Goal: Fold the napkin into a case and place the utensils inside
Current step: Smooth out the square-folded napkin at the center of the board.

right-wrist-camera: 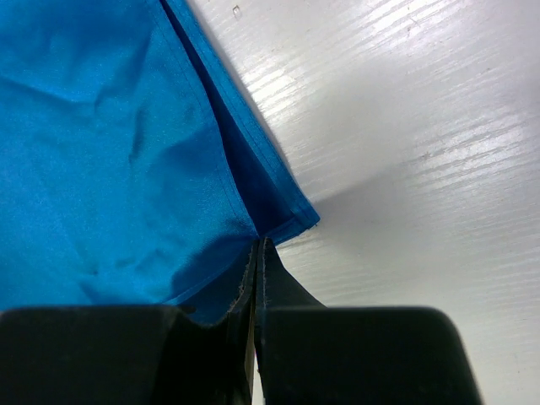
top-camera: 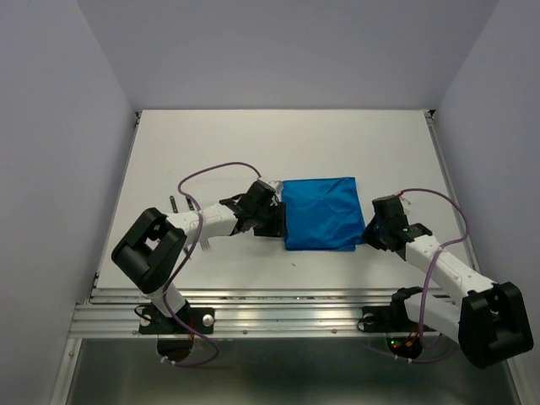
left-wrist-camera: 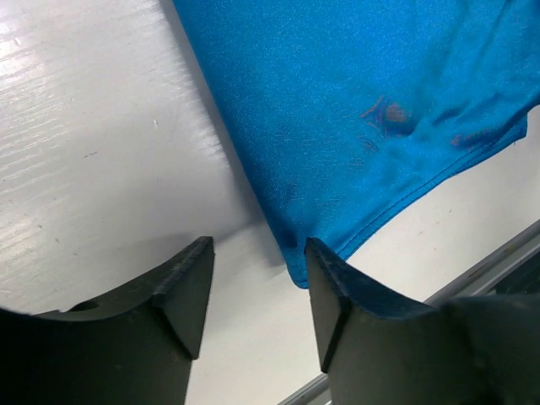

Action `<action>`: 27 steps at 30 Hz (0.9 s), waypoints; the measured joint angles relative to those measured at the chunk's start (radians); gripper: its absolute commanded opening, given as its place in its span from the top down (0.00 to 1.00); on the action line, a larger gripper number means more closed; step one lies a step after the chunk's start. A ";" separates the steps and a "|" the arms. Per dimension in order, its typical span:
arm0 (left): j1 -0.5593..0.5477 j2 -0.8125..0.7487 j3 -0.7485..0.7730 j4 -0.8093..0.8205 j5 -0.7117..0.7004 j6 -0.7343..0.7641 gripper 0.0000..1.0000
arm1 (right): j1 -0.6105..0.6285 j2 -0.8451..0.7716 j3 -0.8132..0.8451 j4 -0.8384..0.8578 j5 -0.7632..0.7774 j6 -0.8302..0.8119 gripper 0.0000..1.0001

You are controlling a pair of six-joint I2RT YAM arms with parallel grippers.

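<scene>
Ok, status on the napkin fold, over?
Left gripper open beside the napkin, near-left corner. Right gripper shut on near-right corner. Cloth flat, doubled over, not yet a narrow case. Nothing on it.

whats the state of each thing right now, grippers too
napkin: folded, flat on the table, not a case yet
left gripper: open, at the napkin's corner, holding nothing
right gripper: shut on the napkin's edge
utensils: lying on the table, outside the napkin

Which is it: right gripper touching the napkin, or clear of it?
Touching. The right wrist view shows the right gripper shut, with the napkin edge near its corner running in between the closed fingertips.
</scene>
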 measured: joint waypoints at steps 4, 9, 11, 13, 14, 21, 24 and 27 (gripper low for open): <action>-0.008 -0.002 0.000 -0.006 -0.003 0.021 0.60 | 0.000 0.003 0.000 0.000 0.000 -0.003 0.99; -0.061 -0.030 -0.002 -0.014 -0.039 0.049 0.60 | 0.000 0.003 0.000 0.001 -0.001 -0.004 0.99; -0.087 -0.048 -0.007 -0.012 -0.052 0.051 0.57 | 0.000 0.003 0.000 0.001 -0.001 -0.005 0.99; -0.106 -0.062 -0.017 -0.010 -0.066 0.048 0.57 | 0.000 0.005 0.000 0.001 -0.002 -0.007 0.99; -0.114 -0.067 -0.026 -0.009 -0.071 0.043 0.58 | 0.000 0.005 0.001 0.001 -0.002 -0.007 0.99; -0.172 -0.070 -0.060 0.001 -0.126 0.008 0.80 | 0.000 0.012 0.002 0.001 -0.005 -0.008 0.99; -0.181 -0.066 -0.063 0.011 -0.131 0.000 0.75 | 0.000 0.012 0.002 0.001 -0.006 -0.011 0.99; -0.182 -0.052 -0.066 0.021 -0.135 -0.008 0.75 | 0.000 0.012 0.002 0.001 -0.007 -0.011 0.99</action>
